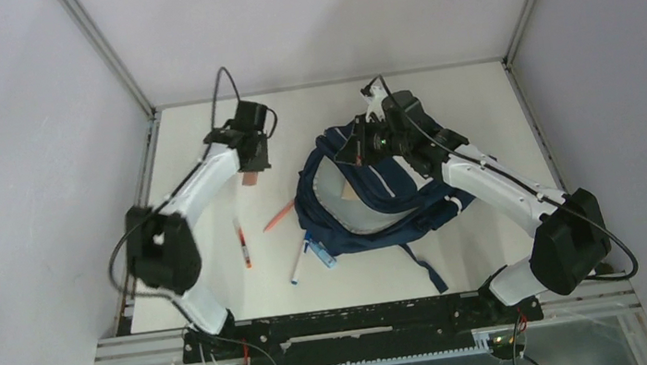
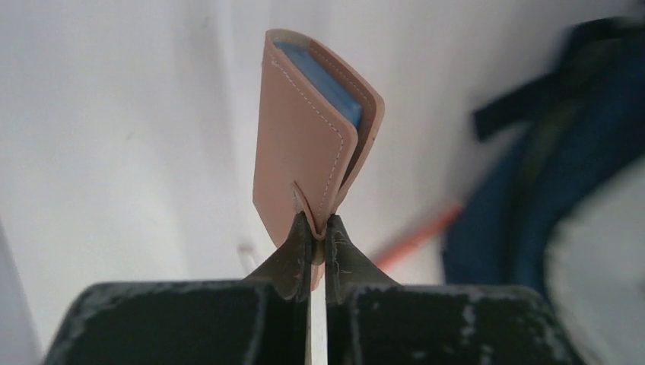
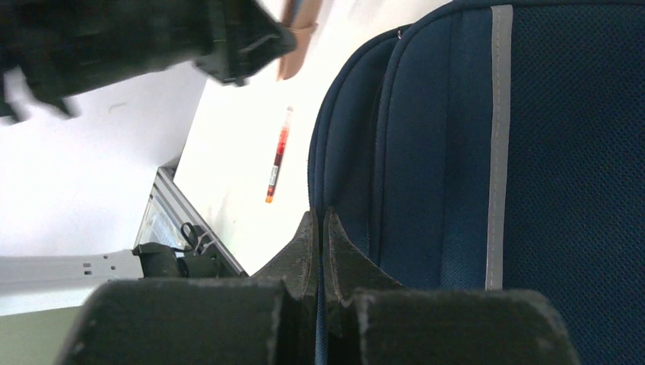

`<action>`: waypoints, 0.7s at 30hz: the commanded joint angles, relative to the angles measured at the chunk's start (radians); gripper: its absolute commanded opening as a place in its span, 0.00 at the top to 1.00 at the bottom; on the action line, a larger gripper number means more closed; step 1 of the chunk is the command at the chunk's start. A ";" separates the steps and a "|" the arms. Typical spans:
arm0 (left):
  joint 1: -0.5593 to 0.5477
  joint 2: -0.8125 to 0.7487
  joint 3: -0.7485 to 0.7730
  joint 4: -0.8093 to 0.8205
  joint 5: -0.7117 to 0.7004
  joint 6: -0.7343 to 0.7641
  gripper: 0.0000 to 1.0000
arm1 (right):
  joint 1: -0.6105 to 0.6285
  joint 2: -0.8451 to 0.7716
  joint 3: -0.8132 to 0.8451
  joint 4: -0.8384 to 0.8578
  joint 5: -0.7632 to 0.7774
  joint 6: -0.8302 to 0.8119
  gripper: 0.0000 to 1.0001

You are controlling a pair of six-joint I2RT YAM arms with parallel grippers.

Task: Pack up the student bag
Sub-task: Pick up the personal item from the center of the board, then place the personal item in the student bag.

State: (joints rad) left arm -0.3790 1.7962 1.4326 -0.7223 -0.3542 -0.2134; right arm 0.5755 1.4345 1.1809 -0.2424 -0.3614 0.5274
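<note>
Student bag [image 1: 425, 207] lies centre-right on the worktop [image 1: 486, 97], rim pinched in the closed right gripper [image 3: 320, 228]. Left gripper [image 2: 318, 228] clamps a pink wallet [image 2: 308, 144] left of the bag; loading it seems next, needing a carry into the mouth. Only the left wrist view shows its blue insert; all three views show the gap between

The student bag [image 3: 563, 152] is navy cloth with a coarse mesh weave on its panels, crossed by a smooth pale-grey stripe [image 3: 498, 144] that has a slight sheen. The tan sleeve [image 2: 304, 144] looks like smooth, matt leather with pale stitching along its edges, and the fingers [image 2: 293, 258] of the left hand [image 2: 318, 228] are matt black, scuffed with pale flecks. The white bench [image 1: 477, 94] is smooth and matt.
</note>
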 commanded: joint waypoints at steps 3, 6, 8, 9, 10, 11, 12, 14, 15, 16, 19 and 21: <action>0.004 -0.397 -0.193 0.205 0.497 -0.197 1.00 | -0.028 -0.034 0.045 0.091 -0.054 0.021 1.00; 0.005 -0.500 -0.356 0.380 0.778 -0.390 1.00 | -0.035 -0.037 0.045 0.099 -0.058 0.021 1.00; 0.005 -0.525 -0.454 0.561 0.942 -0.540 1.00 | -0.037 -0.040 0.045 0.104 -0.061 0.019 1.00; 0.005 -0.529 -0.501 0.667 1.010 -0.622 1.00 | -0.038 -0.040 0.045 0.105 -0.063 0.018 1.00; 0.001 -0.531 -0.541 0.776 1.063 -0.694 1.00 | -0.039 -0.041 0.045 0.106 -0.066 0.019 1.00; -0.002 -0.531 -0.569 0.851 1.088 -0.742 1.00 | -0.041 -0.043 0.045 0.106 -0.067 0.017 1.00; -0.005 -0.528 -0.586 0.898 1.102 -0.776 1.00 | -0.043 -0.045 0.046 0.104 -0.067 0.015 1.00; -0.014 -0.505 -0.602 0.958 1.121 -0.815 1.00 | -0.047 -0.048 0.045 0.101 -0.069 0.009 1.00; -0.021 -0.488 -0.609 0.991 1.133 -0.842 1.00 | -0.052 -0.049 0.045 0.103 -0.071 0.008 1.00; -0.030 -0.467 -0.621 1.058 1.145 -0.883 1.00 | -0.054 -0.051 0.045 0.103 -0.077 0.009 1.00; -0.076 -0.402 -0.630 1.246 1.161 -0.991 1.00 | -0.070 -0.056 0.046 0.106 -0.110 0.017 1.00; -0.100 -0.351 -0.621 1.330 1.149 -1.049 1.00 | -0.080 -0.064 0.045 0.114 -0.137 0.022 1.00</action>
State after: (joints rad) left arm -0.4328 1.3911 0.8055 0.2573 0.7136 -1.0710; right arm 0.5137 1.4342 1.1809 -0.2253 -0.4316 0.5297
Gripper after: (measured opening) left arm 0.030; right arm 0.009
